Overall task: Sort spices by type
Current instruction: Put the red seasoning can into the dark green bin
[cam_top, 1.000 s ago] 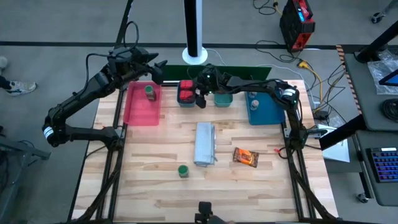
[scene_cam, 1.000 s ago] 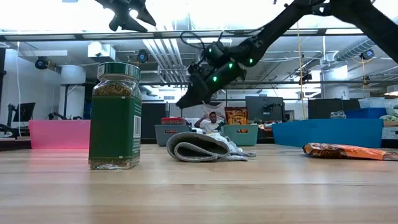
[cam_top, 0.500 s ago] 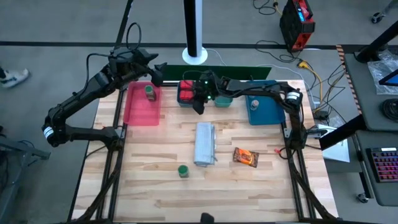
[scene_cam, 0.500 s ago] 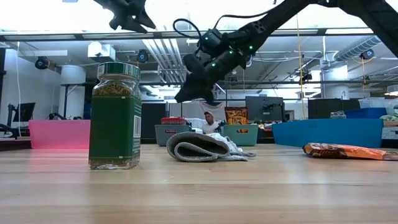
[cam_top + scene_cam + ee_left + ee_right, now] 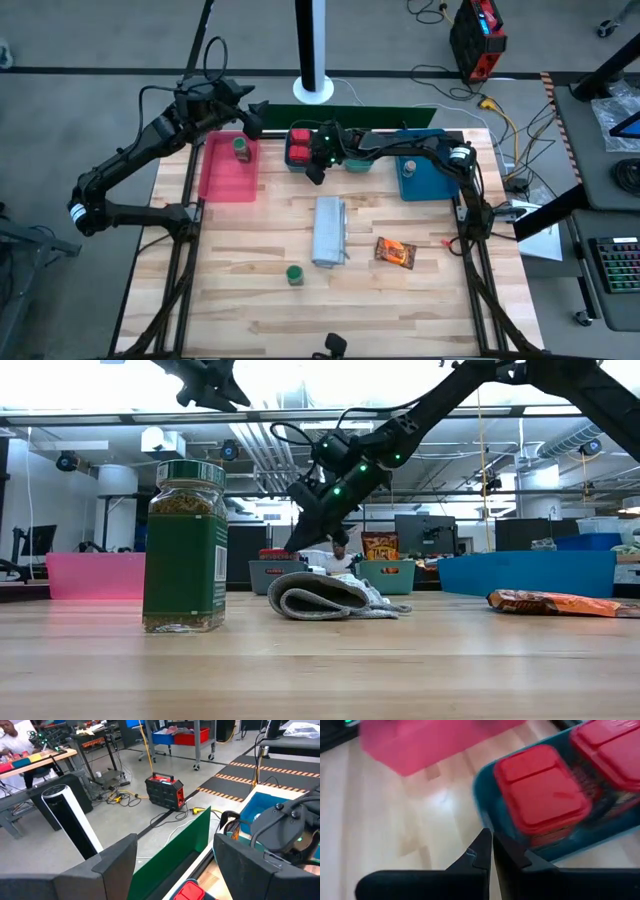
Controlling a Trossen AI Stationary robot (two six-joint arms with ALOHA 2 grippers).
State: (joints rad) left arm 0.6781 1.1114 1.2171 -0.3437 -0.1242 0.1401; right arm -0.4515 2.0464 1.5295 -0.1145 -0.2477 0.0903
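My right gripper (image 5: 313, 172) (image 5: 491, 845) hangs shut and empty above the bare wood, just off the near right corner of a small teal tray (image 5: 485, 805) that holds two red boxes (image 5: 298, 148) (image 5: 540, 790). My left gripper (image 5: 255, 108) (image 5: 175, 870) is open and empty, high over the far edge of the pink tray (image 5: 228, 175). A green-lidded jar (image 5: 241, 148) stands in the pink tray, and another (image 5: 294, 274) (image 5: 185, 545) stands on the table near the front. An orange packet (image 5: 395, 252) lies flat at the right. A pale-lidded jar (image 5: 409, 166) sits in the blue tray (image 5: 432, 180).
A long grey-white folded bundle (image 5: 330, 230) (image 5: 320, 595) lies mid-table, just nearer than my right gripper. A second teal tray (image 5: 358, 160) stands between the red boxes' tray and the blue tray. Behind the far edge stand a green board (image 5: 390, 116) and a white post (image 5: 312, 50).
My right gripper has shut its fingers on nothing, rolled, and gone down and a little toward the table's front, from over the red boxes' tray to its near right corner.
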